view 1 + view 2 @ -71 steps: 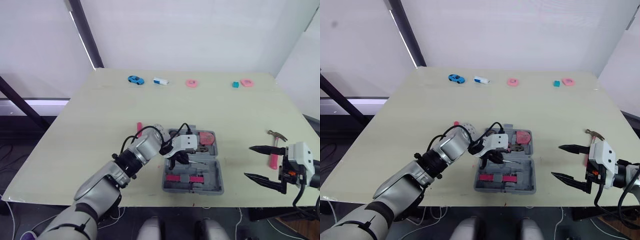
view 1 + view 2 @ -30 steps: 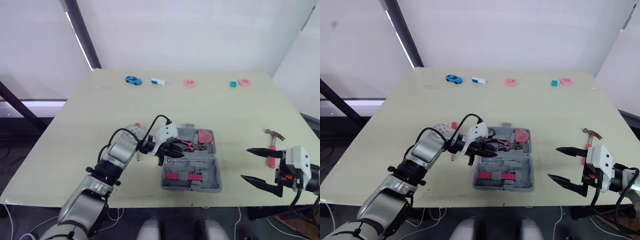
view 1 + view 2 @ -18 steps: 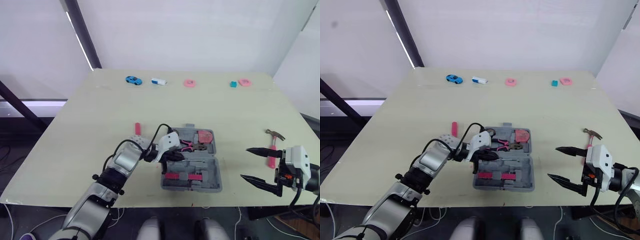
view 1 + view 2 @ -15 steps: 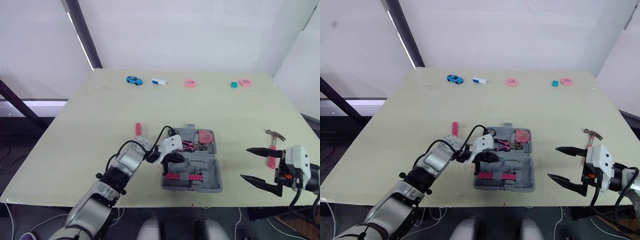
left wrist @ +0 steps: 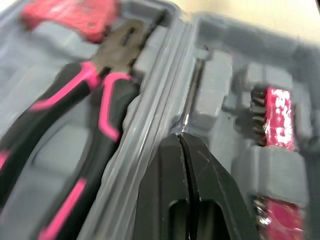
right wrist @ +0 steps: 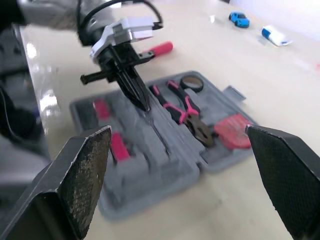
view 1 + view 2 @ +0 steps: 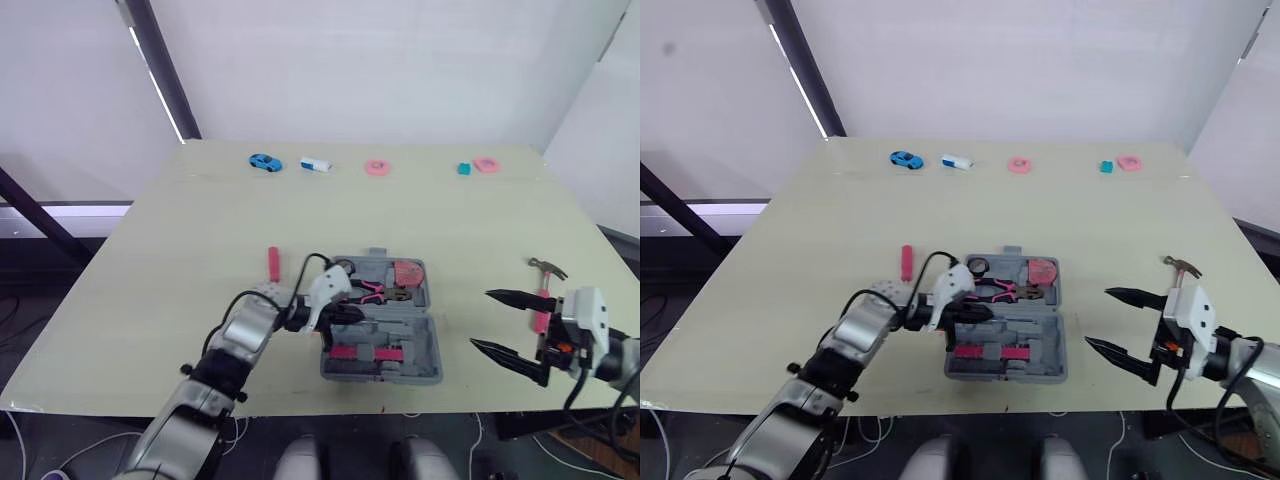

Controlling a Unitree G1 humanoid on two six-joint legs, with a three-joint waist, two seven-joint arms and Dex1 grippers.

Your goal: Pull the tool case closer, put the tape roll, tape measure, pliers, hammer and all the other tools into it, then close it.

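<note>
The grey tool case lies open near the table's front edge. In its far half lie pink-handled pliers, a red tape measure and a black tape roll. Red bit holders sit in the near half. My left gripper is shut and empty, its tips just above the case's hinge ridge beside the pliers. To the right of the case my right gripper stands open with nothing in it. The hammer lies on the table just behind it. A red-handled tool lies left of the case.
Along the table's far edge lie a blue toy car, a white and blue block, a pink ring, a teal cube and another pink piece. The case sits close to the front edge.
My left gripper left the pliers lying in the case and now holds shut over the hinge. My right gripper has drifted a little leftward, toward the case.
</note>
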